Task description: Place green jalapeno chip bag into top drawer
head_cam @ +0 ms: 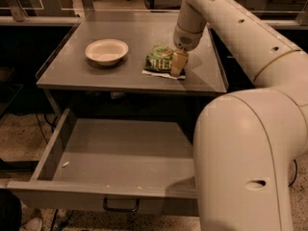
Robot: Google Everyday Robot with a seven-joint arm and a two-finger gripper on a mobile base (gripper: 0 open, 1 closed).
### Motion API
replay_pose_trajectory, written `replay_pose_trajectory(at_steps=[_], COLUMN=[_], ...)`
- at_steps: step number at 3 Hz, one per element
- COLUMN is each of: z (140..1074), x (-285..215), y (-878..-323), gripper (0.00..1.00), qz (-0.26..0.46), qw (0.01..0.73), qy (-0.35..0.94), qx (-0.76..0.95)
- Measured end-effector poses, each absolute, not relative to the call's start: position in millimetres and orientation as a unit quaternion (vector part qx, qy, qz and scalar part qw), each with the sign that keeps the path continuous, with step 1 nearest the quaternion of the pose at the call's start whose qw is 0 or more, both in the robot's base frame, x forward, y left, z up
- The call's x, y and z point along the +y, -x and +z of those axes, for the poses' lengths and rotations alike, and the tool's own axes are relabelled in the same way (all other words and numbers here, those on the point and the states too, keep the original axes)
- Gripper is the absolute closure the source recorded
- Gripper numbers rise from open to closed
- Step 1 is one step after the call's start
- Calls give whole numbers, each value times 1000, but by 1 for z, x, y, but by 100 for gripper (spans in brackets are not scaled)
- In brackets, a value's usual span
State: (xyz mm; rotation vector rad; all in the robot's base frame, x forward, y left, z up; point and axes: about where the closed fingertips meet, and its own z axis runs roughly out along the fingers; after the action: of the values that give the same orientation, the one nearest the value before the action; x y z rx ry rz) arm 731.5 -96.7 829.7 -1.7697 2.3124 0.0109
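The green jalapeno chip bag (158, 59) lies on the grey tabletop (130, 32), right of centre. My gripper (177, 65) reaches down from the arm at the bag's right edge and touches or nearly touches it. The top drawer (120, 153) is pulled wide open below the table, and its grey floor holds only a few crumbs. Its front panel with the dark handle (121, 206) is at the bottom of the view. My arm's large cream body hides the drawer's right side.
A cream round bowl (107, 51) sits on the tabletop left of the bag. The arm's bulky links (245, 143) fill the right of the view. Other desks and chair legs stand behind the table.
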Motion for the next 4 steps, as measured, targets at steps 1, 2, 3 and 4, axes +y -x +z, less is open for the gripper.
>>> replay_pose_trajectory(at_steps=[1,2,3,4], z=[830,830,833,847], x=[-97,-97,-97,-101], y=[-732,-732,-731,-726], gripper=[74,100,100,100], qz=[4,4,4,6], qw=[115,115,115,134], qy=[604,604,604,599], qx=[789,789,789,789])
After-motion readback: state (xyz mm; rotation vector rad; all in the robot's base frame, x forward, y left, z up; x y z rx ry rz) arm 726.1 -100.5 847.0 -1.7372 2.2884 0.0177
